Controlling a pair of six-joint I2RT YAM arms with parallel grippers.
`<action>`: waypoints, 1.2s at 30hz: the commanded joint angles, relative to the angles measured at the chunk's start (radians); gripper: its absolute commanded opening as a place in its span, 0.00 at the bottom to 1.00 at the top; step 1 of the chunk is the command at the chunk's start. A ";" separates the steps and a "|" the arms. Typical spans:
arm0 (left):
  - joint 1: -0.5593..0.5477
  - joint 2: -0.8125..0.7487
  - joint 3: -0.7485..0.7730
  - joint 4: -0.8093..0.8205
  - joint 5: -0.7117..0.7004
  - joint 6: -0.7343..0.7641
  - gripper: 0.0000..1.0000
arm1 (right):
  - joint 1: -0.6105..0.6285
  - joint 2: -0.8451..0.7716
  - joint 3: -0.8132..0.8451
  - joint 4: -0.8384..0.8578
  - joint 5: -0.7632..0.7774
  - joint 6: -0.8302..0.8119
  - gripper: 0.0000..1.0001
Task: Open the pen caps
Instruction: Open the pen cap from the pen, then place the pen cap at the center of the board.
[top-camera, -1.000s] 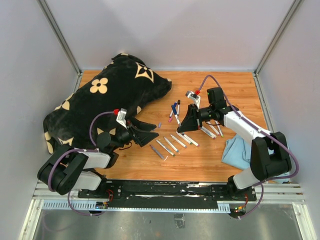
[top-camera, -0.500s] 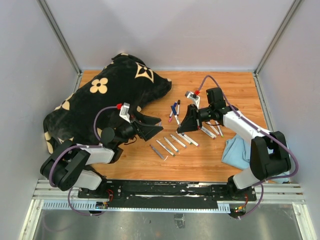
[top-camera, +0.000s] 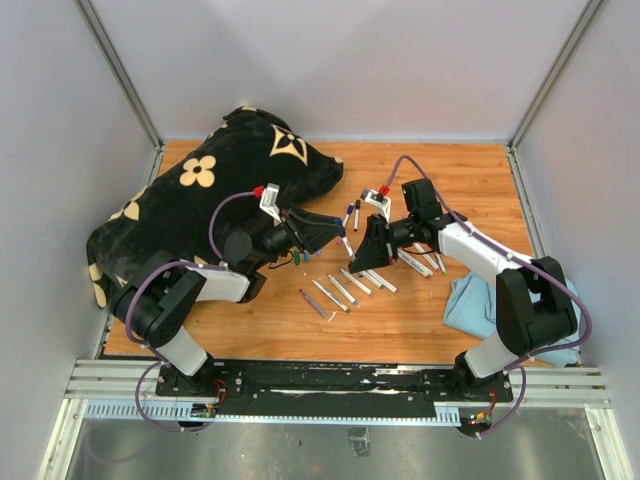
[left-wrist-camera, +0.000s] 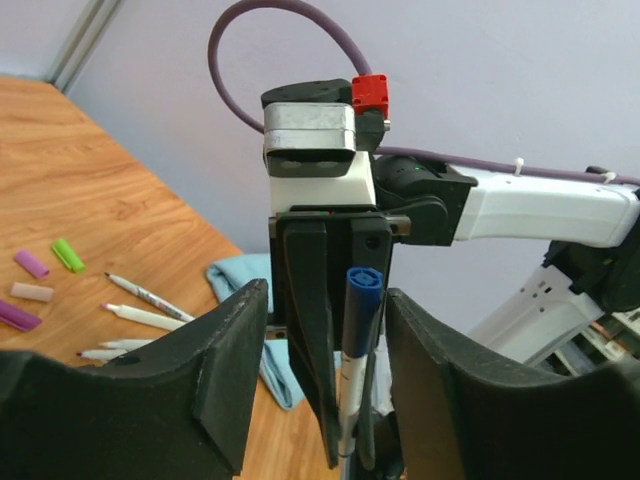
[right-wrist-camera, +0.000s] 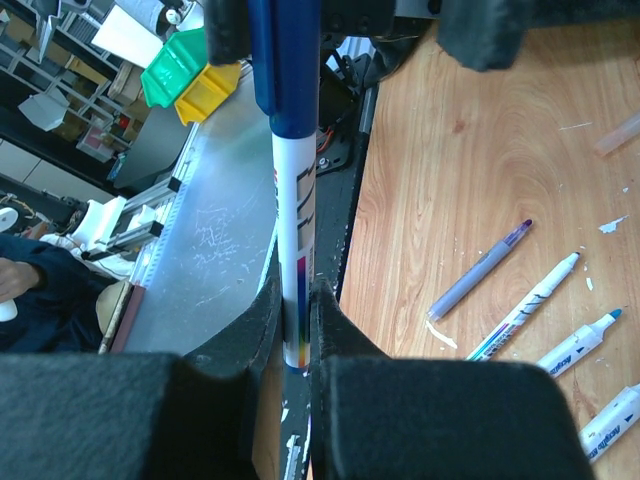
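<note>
Your right fingers (right-wrist-camera: 335, 335) are clamped on a marker (right-wrist-camera: 297, 250) whose blue cap (left-wrist-camera: 362, 285) sticks out toward your left fingers (left-wrist-camera: 225, 380). Those are spread wide, one either side of the cap, not touching it. Other caps (left-wrist-camera: 68, 254) lie loose on the table (left-wrist-camera: 100, 195).

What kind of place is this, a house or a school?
Probably a robot lab, not a house. The left arm and right arm are bolted to a metal rail beside a walled-in wooden table; plastic bins sit beyond.
</note>
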 joint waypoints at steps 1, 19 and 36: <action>-0.013 0.028 0.042 0.208 0.014 -0.015 0.49 | 0.022 0.012 0.031 -0.020 -0.024 -0.024 0.05; 0.151 -0.102 0.152 0.083 -0.010 -0.022 0.00 | 0.057 0.046 0.048 -0.081 -0.032 -0.067 0.01; 0.291 -0.451 0.081 -0.410 -0.069 0.123 0.00 | 0.105 0.002 0.060 -0.165 0.252 -0.126 0.02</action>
